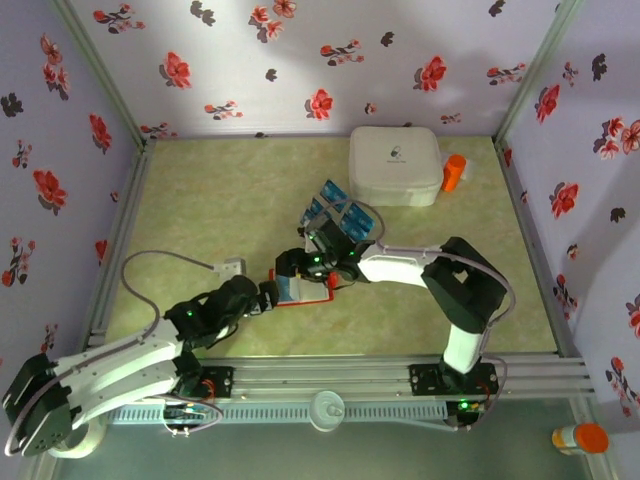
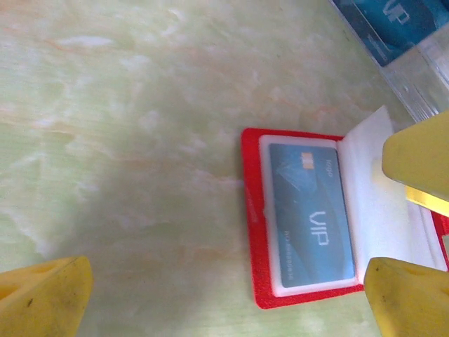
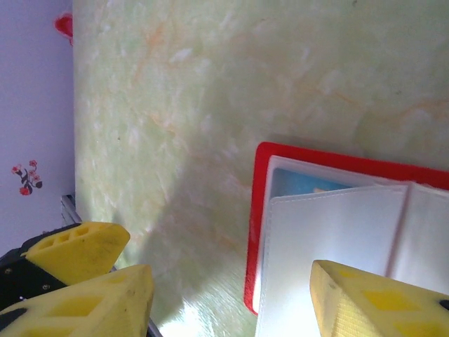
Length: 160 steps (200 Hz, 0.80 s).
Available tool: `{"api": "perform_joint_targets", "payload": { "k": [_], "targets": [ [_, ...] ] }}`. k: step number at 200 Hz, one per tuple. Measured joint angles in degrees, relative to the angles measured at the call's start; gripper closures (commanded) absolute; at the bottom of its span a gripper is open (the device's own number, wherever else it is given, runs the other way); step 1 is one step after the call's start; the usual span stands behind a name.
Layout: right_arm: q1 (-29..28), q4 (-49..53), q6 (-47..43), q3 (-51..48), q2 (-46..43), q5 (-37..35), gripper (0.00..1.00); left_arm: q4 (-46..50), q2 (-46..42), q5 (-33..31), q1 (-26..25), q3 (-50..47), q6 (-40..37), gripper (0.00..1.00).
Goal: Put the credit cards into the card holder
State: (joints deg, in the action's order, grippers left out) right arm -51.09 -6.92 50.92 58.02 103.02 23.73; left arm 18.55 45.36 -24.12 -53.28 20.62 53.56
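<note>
The card holder (image 2: 252,232) lies open on the table, red with white plastic pockets; in the top view it is at the front centre (image 1: 306,300). A blue VIP credit card (image 2: 309,214) sits in its left pocket. A white pocket leaf (image 3: 330,246) stands partly raised over it, so in the right wrist view just the card's top edge (image 3: 309,184) peeks out. More credit cards (image 1: 345,215) lie in a loose pile behind. My left gripper (image 2: 224,302) is open, just off the holder's left edge. My right gripper (image 3: 235,302) is open above the leaf.
A big white rounded box (image 1: 395,165) stands at the back right with an orange object (image 1: 454,172) beside it. Flowered walls close in the table on three sides.
</note>
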Motion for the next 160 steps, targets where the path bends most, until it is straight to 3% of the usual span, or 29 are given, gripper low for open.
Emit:
{"api": "perform_joint_targets", "payload": {
  "k": [73,160],
  "targets": [
    [-1.7,-3.4,2.3,3.7,8.2,-0.1,0.39,5.6,-5.2,-1.4,1.3,-1.2,1.2,0.00],
    [-1.4,-4.1,2.9,3.7,8.4,0.1,0.41,6.7,-4.4,-1.4,2.3,-1.3,1.2,0.00]
  ]
}}
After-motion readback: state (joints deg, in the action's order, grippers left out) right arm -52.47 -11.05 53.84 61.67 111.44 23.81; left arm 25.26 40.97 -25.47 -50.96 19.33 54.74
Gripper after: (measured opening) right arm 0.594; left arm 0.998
